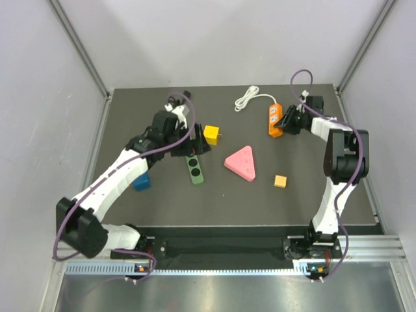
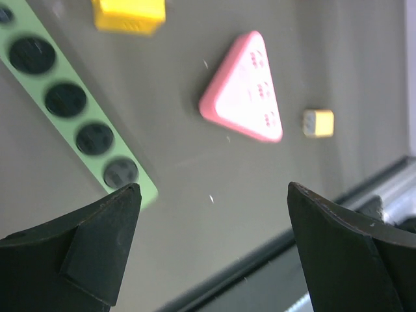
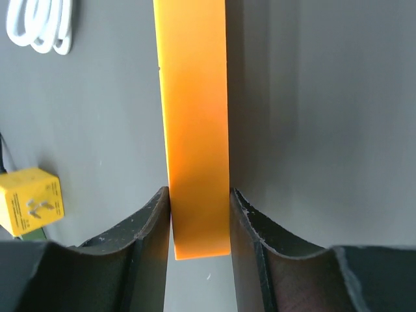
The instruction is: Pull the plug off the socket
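A yellow plug cube (image 1: 211, 134) lies on the mat by the far end of the green socket strip (image 1: 194, 168), its prongs bare in the right wrist view (image 3: 30, 200). My left gripper (image 1: 195, 148) hovers over the green strip (image 2: 71, 107), open and empty (image 2: 214, 188), with the yellow plug (image 2: 128, 14) at the top edge of its view. My right gripper (image 1: 287, 122) is shut on the end of the orange power strip (image 1: 274, 120), its fingers (image 3: 156, 214) against both sides of the strip (image 3: 195, 117).
A pink triangular socket (image 1: 242, 162) (image 2: 246, 88) lies mid-mat, with a small orange cube (image 1: 280, 181) (image 2: 318, 123) to its right. A blue block (image 1: 142, 182) sits under the left arm. The orange strip's coiled white cable (image 1: 250, 99) (image 3: 39, 26) lies at the back.
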